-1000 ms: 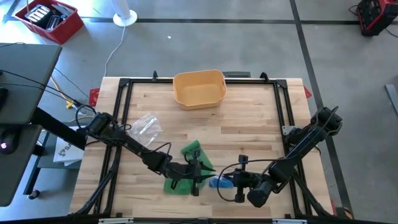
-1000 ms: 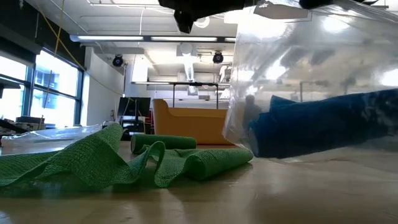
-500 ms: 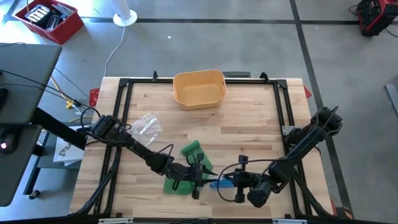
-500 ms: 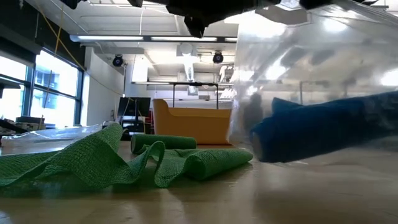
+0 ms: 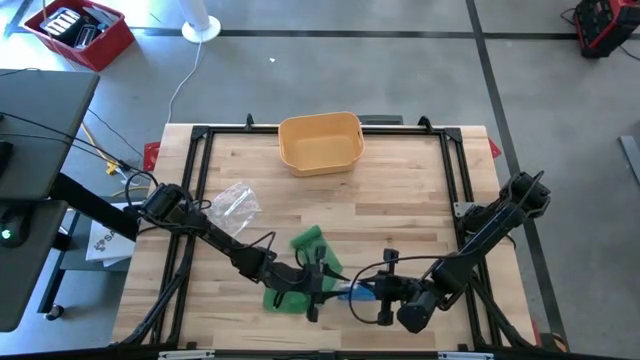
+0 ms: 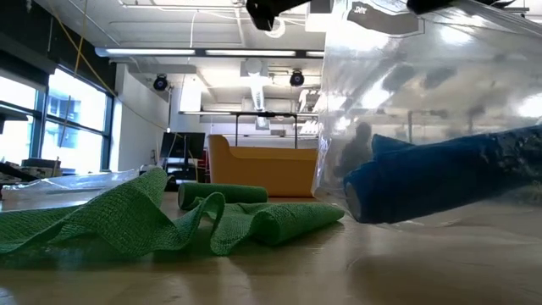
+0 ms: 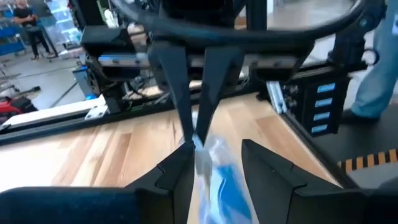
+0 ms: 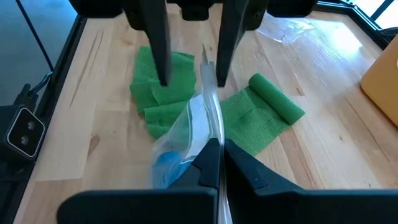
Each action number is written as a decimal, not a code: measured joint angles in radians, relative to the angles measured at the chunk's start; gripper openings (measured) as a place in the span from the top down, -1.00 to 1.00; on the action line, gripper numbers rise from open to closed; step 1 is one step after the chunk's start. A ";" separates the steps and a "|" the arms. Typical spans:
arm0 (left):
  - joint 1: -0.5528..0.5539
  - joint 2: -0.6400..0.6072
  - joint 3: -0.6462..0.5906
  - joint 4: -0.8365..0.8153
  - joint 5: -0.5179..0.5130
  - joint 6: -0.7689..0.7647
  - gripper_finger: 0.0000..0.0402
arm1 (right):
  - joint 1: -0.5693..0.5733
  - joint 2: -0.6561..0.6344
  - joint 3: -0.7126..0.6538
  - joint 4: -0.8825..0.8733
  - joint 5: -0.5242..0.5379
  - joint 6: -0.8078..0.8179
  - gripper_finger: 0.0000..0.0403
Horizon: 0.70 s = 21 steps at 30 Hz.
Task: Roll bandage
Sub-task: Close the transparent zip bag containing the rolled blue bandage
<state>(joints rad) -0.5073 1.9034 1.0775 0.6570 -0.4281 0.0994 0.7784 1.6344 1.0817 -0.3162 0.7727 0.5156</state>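
A clear plastic bag (image 6: 423, 119) holds a blue bandage roll (image 6: 440, 182); both also show in the high view (image 5: 350, 292) near the table's near edge. My right gripper (image 8: 216, 144) is shut on the bag. My left gripper (image 7: 216, 149) is open, one finger on each side of the bag's far end (image 8: 206, 65); I cannot tell whether it touches. A green bandage (image 5: 298, 272) lies partly unrolled on the table beside the bag, its rolled end (image 8: 277, 99) toward the far side. My right gripper pinches the clear bag's upper edge (image 8: 211, 132) between its two shut fingers, coming slanted downward from the table's right side. The bag hangs below the fingers with the blue roll (image 8: 166, 163) in its lower part, down by the table top.
A yellow basket (image 5: 320, 142) stands at the table's far middle. An empty clear bag (image 5: 232, 203) lies at the left. The black frame rail (image 5: 200, 180) runs along the table's edges. Bare wood lies between the basket and the bandages.
My left gripper has moved a little toward the bag and my right gripper, staying open. The bag with the blue roll has swung slightly in my right gripper's hold. The green bandage has stayed where it was.
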 joint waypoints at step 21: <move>0.060 0.038 0.047 0.025 0.120 -0.071 0.74 | 0.000 0.000 0.000 0.008 -0.001 0.000 1.00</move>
<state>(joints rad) -0.4478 1.9419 1.1249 0.6821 -0.3077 0.0288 0.7784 1.6344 1.0817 -0.3084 0.7718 0.5159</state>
